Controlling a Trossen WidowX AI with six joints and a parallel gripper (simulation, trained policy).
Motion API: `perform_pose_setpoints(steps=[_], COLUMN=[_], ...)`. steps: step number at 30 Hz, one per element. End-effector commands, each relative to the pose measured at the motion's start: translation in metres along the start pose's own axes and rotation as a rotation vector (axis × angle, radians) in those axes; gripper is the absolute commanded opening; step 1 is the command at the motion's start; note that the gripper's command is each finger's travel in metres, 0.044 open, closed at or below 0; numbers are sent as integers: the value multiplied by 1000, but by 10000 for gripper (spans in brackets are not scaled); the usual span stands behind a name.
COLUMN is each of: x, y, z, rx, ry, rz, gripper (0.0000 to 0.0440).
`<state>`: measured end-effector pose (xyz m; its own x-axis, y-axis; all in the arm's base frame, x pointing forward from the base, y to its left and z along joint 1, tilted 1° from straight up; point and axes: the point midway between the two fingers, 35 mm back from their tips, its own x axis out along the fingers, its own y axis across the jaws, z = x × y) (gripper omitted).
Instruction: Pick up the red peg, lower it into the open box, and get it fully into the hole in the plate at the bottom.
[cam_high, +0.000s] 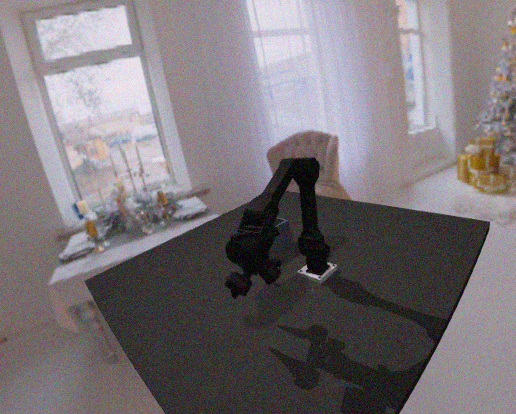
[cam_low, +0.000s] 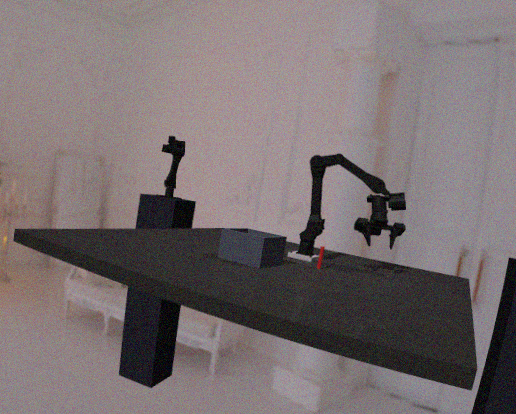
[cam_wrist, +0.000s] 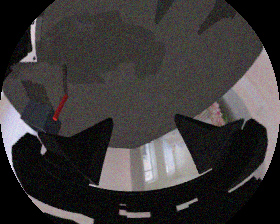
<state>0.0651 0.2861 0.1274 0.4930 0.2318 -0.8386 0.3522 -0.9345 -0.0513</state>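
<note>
The red peg (cam_low: 321, 258) (cam_wrist: 60, 107) stands upright on the table, beside the white base of the arm and a little apart from the box; I cannot make it out in the top view. The blue-grey box (cam_low: 239, 248) (cam_wrist: 36, 114) stands on the table on the far side of the peg from the gripper. In the top view the arm partly hides the box (cam_high: 285, 234). The plate and its hole inside the box are not visible. My gripper (cam_low: 380, 246) (cam_wrist: 144, 119) is open and empty, high above the table and well to the side of the peg, fingers pointing down.
The dark table (cam_high: 190, 310) (cam_low: 350, 300) carries the arm's white base plate (cam_high: 320, 276) (cam_low: 295, 256). Another black arm (cam_low: 173, 162) stands on a dark block (cam_low: 155, 212) behind the table in the exterior view. Shadows of the arm fall on the table.
</note>
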Motion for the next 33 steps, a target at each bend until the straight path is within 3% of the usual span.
perform_pose_setpoints(steps=[1,2,33], x=[-2,-4,-46], y=[-1,-2,28], z=[-3,-6,-83], rx=[33,67,1130], ry=[-1,-3,-106], rz=[-11,-20,-146], gripper=[422,439,440])
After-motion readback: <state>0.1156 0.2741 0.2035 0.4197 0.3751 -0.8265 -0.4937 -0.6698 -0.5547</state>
